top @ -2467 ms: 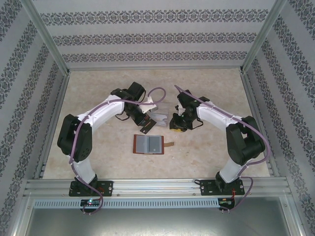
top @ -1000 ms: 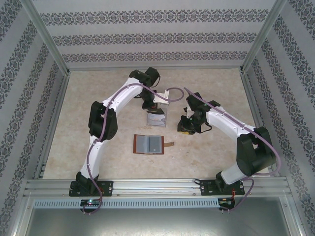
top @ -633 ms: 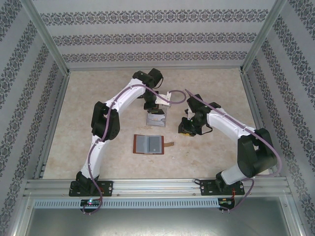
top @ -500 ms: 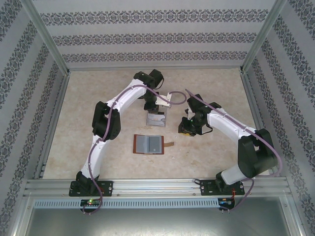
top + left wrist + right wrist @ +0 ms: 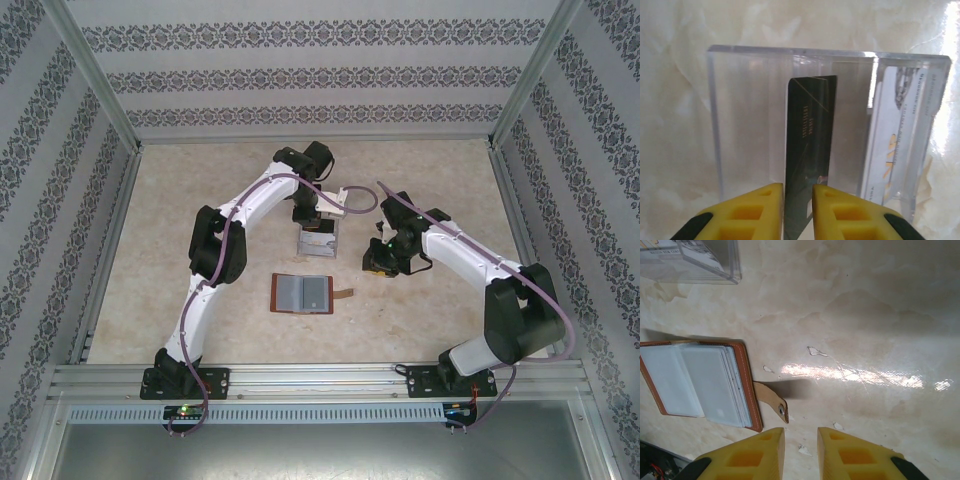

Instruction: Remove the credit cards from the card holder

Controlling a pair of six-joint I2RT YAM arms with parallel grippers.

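desk [image 5: 880, 315]: glossy, smooth, cream marble-look | clear box [image 5: 740, 110]: transparent hard plastic, shiny | credit card [image 5: 810, 150]: dark, glossy plastic | card holder [image 5: 751, 405]: matt brown leather, translucent plastic pockets | left fingers [image 5: 755, 212]: matt yellow plastic

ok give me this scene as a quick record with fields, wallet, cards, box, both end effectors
card holder: lying open on the table, pockets up
clear box: on the table beyond the card holder
dark card: standing in the clear box
pale card: in the clear box, in front of the dark card
left end effector: open, fingers either side of the dark card
right end effector: open, empty, near the strap tab
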